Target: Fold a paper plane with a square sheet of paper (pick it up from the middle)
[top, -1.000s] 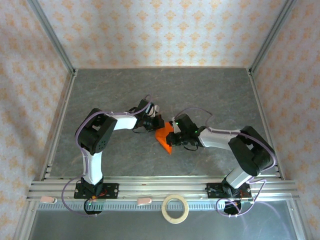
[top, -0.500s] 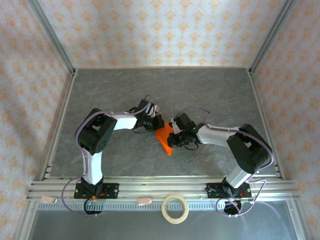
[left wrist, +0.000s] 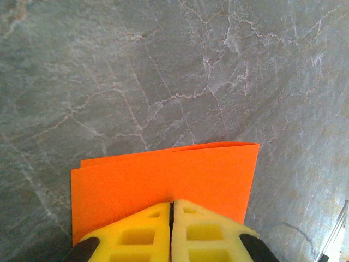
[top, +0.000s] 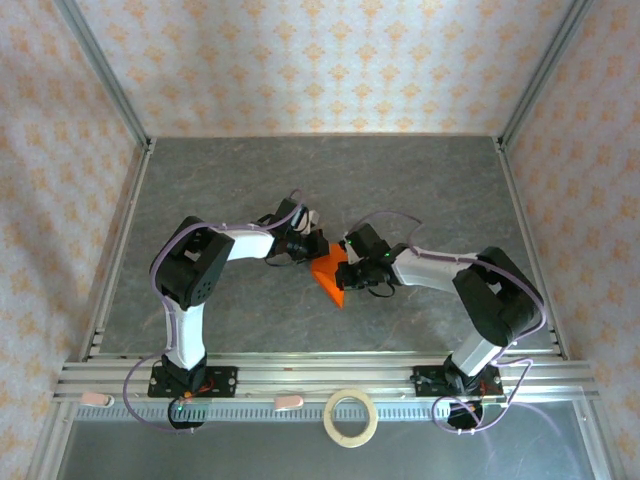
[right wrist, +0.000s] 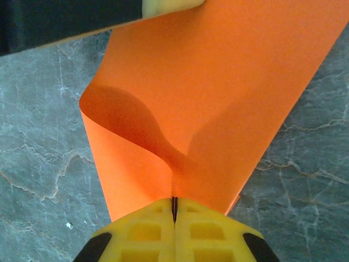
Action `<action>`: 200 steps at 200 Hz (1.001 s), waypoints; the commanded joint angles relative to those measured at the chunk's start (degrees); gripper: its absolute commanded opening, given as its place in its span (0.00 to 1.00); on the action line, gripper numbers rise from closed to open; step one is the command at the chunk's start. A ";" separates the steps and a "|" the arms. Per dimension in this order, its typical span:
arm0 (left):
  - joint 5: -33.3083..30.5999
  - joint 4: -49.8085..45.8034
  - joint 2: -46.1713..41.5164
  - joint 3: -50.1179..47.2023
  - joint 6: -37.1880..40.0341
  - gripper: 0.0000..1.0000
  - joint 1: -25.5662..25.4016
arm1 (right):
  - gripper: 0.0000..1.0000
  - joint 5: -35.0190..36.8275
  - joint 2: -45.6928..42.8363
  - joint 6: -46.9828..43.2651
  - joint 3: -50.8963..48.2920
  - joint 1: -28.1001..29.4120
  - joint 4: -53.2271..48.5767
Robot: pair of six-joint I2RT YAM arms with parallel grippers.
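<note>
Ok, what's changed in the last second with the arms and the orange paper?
The right gripper, shut on the paper plane, edged slightly left toward the left gripper, its elbow drawing in. The left gripper, also clamped on the paper, and the tape ring stayed put.

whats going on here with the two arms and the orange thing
Both arms are folding an orange paper in the middle of the table. The left gripper is shut on one edge of it, and the right gripper is shut on another part, where the sheet bulges into a loose curl. It isn't a finished plane yet. A tape ring lies untouched on the near rail.
</note>
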 commanded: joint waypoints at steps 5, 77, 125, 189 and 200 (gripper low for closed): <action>-3.06 -4.66 0.07 -1.53 1.01 0.08 -0.36 | 0.04 2.61 0.68 0.51 1.67 -0.28 -1.27; -2.89 -4.79 -0.01 -1.37 1.05 0.08 -0.36 | 0.04 1.63 0.82 0.41 1.42 -0.28 -1.55; -2.90 -4.82 -0.06 -1.41 0.97 0.08 -0.36 | 0.04 0.90 0.99 0.19 1.40 -0.21 -1.63; -2.97 -4.88 -0.15 -1.33 0.88 0.08 -0.39 | 0.04 1.07 1.05 0.03 1.32 -0.28 -1.94; -2.87 -4.81 -0.01 -1.23 0.88 0.08 -0.46 | 0.04 1.32 1.24 0.03 1.23 -0.24 -1.72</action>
